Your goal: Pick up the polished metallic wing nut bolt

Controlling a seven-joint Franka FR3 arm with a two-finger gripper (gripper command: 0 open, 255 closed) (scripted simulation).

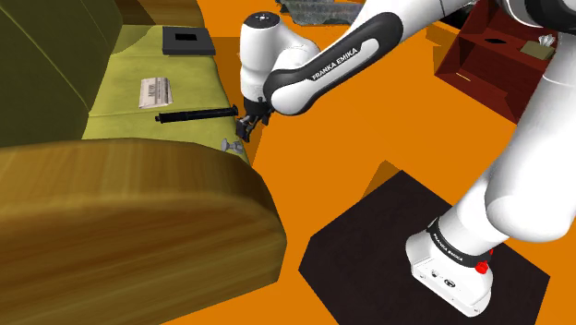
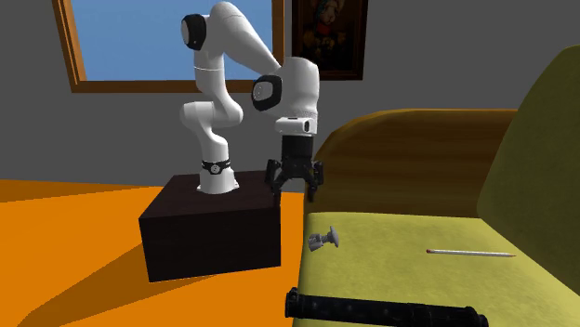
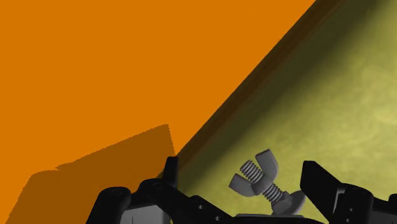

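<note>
The bolt [image 3: 262, 181] lies untouched on the sofa [image 3: 343, 95] seat near its edge, lower than the open, empty jaws of the gripper [image 2: 295, 190] and off to one side, so shifting across, lowering, closing and lifting all seem left; the gap down to it is hard to judge.
</note>
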